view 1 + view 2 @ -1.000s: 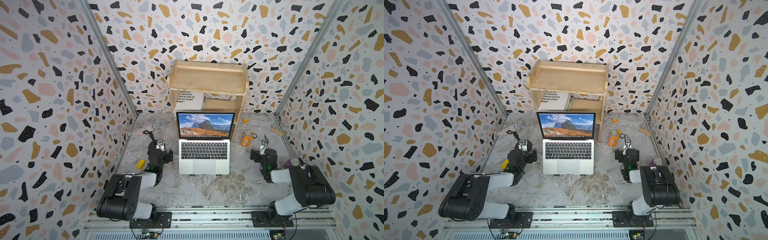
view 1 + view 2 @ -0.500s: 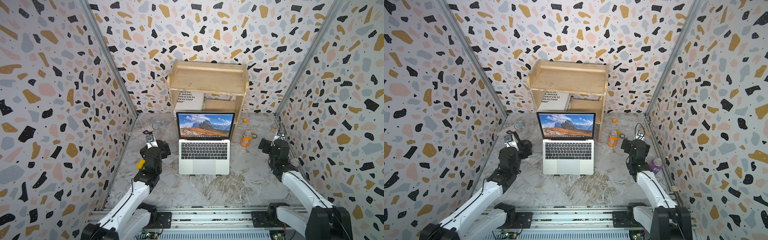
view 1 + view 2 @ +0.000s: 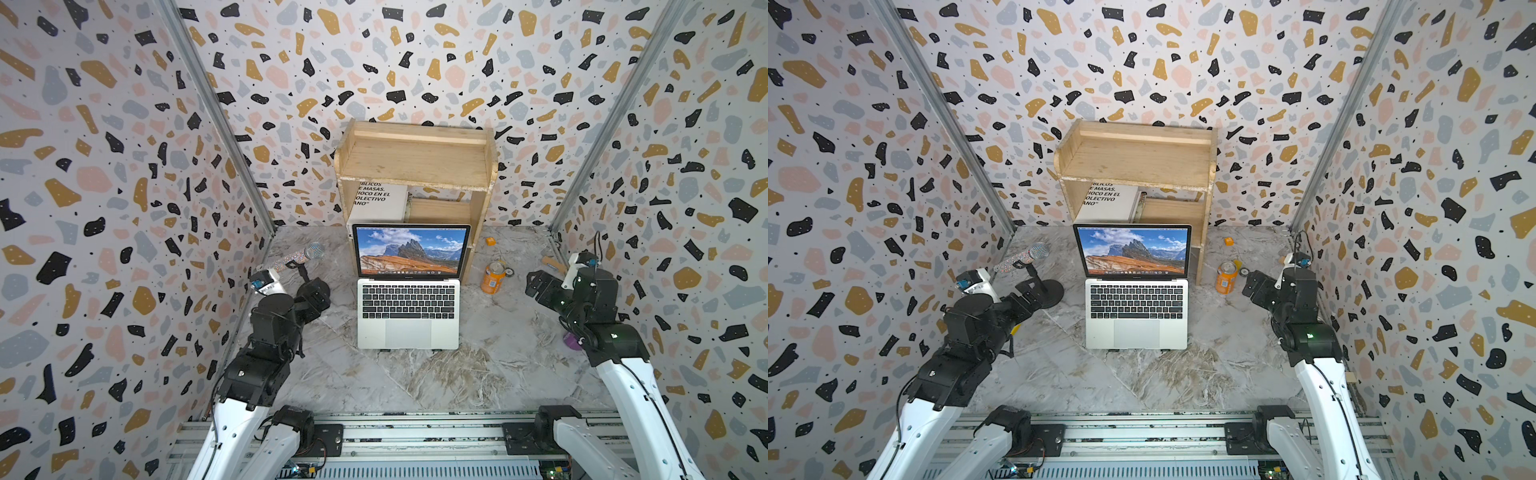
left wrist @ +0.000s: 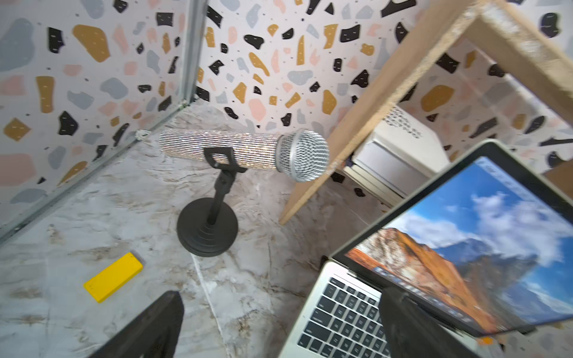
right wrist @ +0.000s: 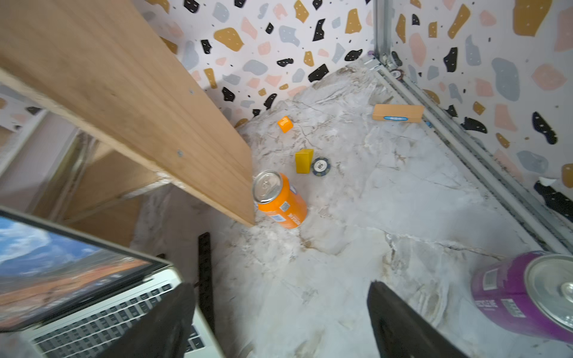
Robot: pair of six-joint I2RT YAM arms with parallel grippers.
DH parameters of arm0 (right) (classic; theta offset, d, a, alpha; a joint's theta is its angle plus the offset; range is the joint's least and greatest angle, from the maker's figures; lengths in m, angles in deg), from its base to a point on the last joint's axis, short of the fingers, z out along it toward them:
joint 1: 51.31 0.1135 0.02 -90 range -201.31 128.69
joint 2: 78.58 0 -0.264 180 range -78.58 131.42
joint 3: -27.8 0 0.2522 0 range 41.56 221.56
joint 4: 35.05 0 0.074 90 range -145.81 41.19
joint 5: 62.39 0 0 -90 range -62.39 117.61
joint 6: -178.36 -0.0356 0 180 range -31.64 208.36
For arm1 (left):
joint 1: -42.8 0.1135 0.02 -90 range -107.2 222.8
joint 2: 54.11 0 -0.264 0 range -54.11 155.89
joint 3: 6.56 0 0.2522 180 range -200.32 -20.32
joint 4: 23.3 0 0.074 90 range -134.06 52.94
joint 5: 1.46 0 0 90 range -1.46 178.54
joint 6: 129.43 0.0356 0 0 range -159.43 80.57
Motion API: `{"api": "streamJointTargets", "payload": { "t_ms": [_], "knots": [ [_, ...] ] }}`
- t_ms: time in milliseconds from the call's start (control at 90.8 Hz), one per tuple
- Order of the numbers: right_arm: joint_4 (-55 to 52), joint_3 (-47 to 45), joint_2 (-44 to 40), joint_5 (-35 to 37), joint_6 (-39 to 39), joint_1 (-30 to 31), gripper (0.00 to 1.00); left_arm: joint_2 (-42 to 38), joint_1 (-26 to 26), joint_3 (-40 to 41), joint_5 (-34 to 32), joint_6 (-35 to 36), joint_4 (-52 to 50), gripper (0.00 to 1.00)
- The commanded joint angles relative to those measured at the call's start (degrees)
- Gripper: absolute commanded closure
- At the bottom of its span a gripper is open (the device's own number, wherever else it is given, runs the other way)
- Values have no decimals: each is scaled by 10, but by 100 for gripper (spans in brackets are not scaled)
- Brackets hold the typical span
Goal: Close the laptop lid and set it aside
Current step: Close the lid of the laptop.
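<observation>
The laptop (image 3: 408, 320) stands open in the middle of the counter (image 3: 415, 386). Its lid (image 3: 411, 251) is raised, and its back is close to the wooden shelf (image 3: 415, 162). The left gripper (image 3: 314, 293) hangs high up, well to the left of the laptop. The right gripper (image 3: 540, 286) is well apart on the other side, beyond the orange can (image 3: 492, 277). Both have their fingers spread wide and are gripping nothing.

From where I stand, closing has not begun, so the job now is to get onto the lid cleanly. There looks to be little room between lid and shelf, so I'd come at the top edge from above rather than from behind. I'd hook it near the middle and draw it forward and down along the hinge's arc, not straight down. The other arm would do well to rest lightly on the front of the base. Something black shows under that front edge, perhaps a prop, though I can't make it out. If it is one, the base could rock or slide. The left arm should also mind the microphone (image 3: 297, 257) on its stand close by. I'd ease the last stretch rather than let the lid drop.
</observation>
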Motion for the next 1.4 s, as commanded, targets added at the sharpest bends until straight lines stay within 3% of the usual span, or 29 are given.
{"api": "streamJointTargets", "payload": {
  "t_ms": [0, 110, 264, 463, 617, 1024, 1388],
  "knots": [
    [-75, 67, 11, -70, -25, 0, 11, 11, -1, -54, 91, -17, -53, 0],
    [-87, 126, 41, -121, -48, 0, 14, 60, -4, -121, 133, -23, -70, 0],
    [-94, 206, 95, -158, -76, 8, 15, 143, -17, -232, 137, -13, -94, 0],
    [-109, 311, 177, -139, -86, 54, 15, 275, -21, -390, 152, 9, -143, 0],
    [-124, 389, 240, -109, -84, 100, 16, 352, -25, -467, 149, 26, -171, 0],
    [-139, 505, 365, -59, -77, 154, 14, 455, -25, -540, 135, 53, -188, 0],
    [-138, 530, 420, -31, -75, 196, 13, 484, -34, -558, 121, 62, -185, 0]
  ]
}}
